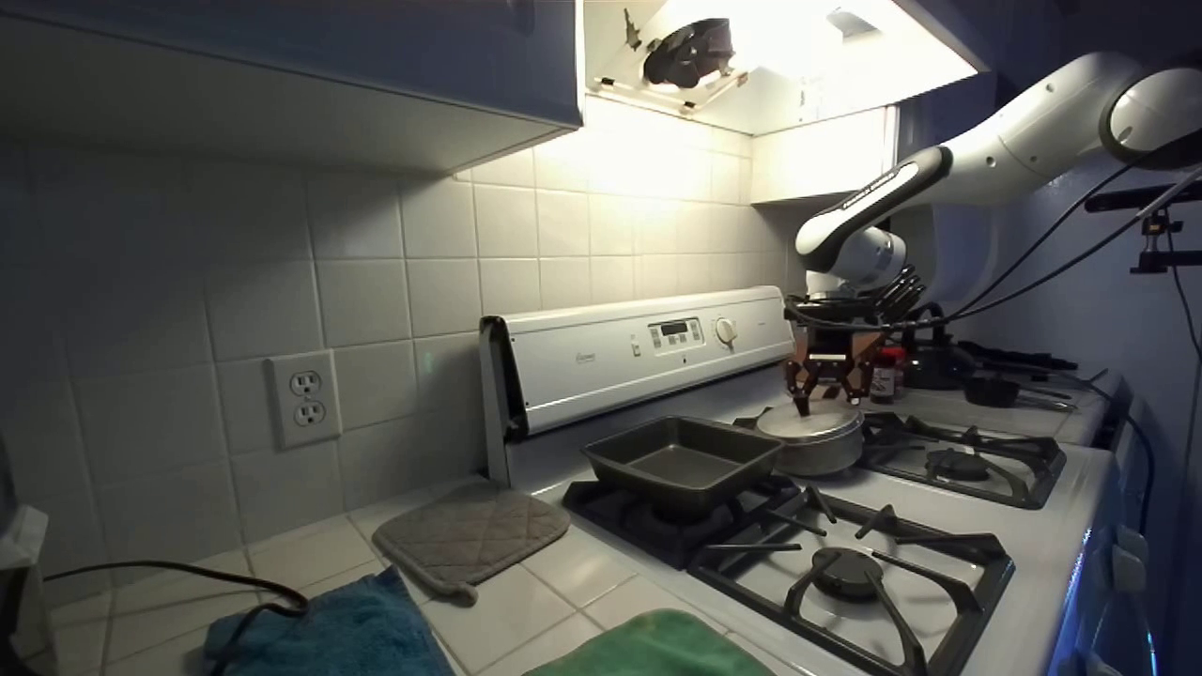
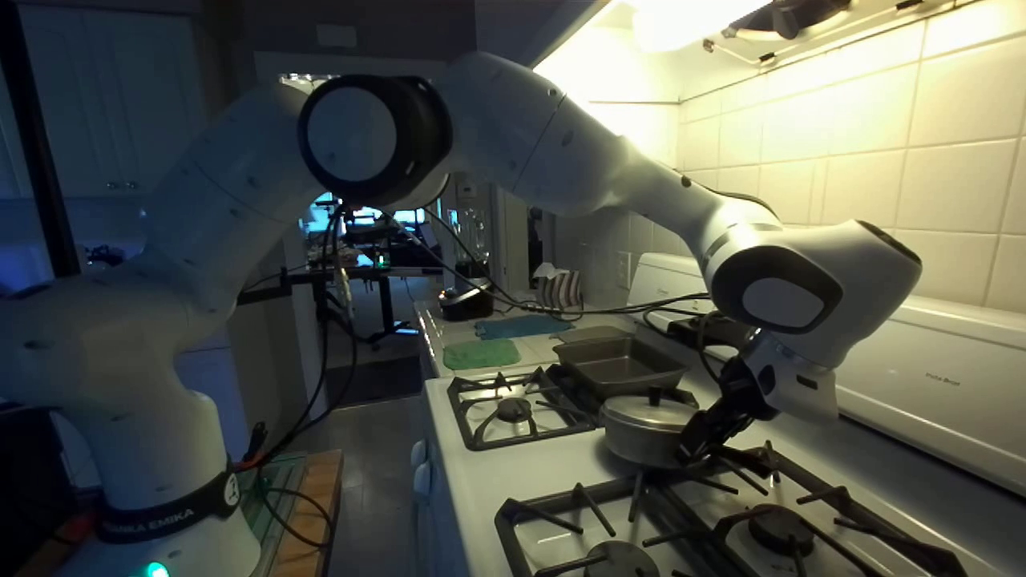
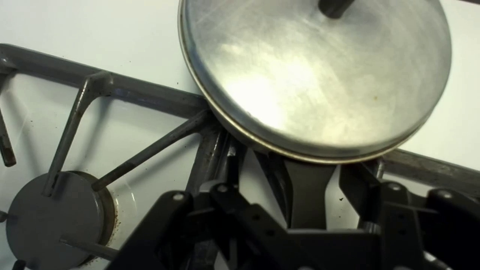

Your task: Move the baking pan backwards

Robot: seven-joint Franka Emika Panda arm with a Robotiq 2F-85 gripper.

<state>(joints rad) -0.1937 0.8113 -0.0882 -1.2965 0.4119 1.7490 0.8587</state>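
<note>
The baking pan, dark grey and rectangular with a flared rim, rests on a back burner grate in both exterior views (image 1: 685,460) (image 2: 621,369). It is out of the wrist view. My gripper (image 1: 828,398) is away from the pan, at the round silver lidded pot (image 1: 815,446) beside it. In the wrist view, the gripper (image 3: 292,180) is open, its fingers on either side of the pot's dark flat handle (image 3: 309,198), with gaps showing on both sides. The pot's lid (image 3: 318,75) fills the upper part of that view.
Black burner grates (image 1: 850,573) cover the stove. The white control panel (image 1: 648,352) rises behind them. A grey quilted mat (image 1: 474,535), a blue towel (image 1: 347,629) and a green cloth (image 1: 657,648) lie on the tiled counter. A range hood (image 1: 779,56) hangs above.
</note>
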